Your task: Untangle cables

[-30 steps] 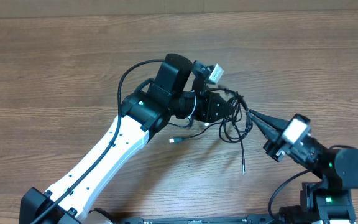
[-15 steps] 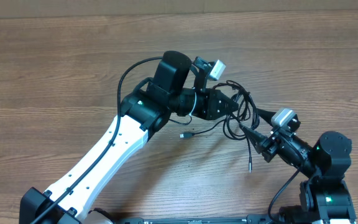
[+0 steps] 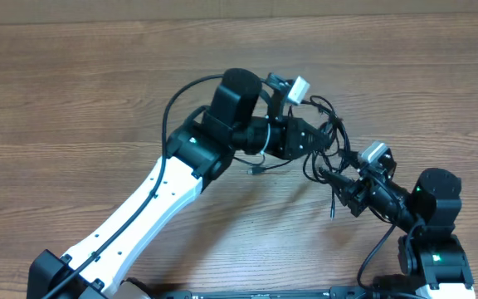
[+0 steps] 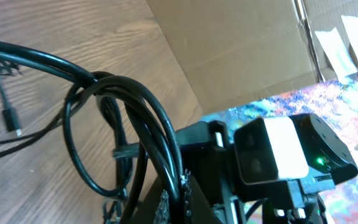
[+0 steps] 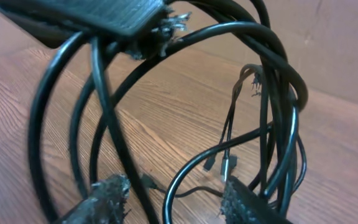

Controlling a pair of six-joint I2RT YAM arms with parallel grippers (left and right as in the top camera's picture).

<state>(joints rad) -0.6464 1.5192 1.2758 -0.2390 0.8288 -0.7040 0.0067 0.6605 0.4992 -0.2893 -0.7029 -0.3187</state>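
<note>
We look straight down from overhead; our wrist views peer close past the left gripper (image 4: 163,202) and right gripper (image 5: 173,200), sharing the cables (image 4: 42,59) between them.

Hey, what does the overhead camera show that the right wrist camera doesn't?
Only overhead: both arms whole, the left arm reaching in from the lower left and the right arm at the lower right. Only right wrist: the right gripper close up, fingers apart, with cable loops passing between them. Both: the tangled cables pinched in the left gripper, above the wooden table.
</note>
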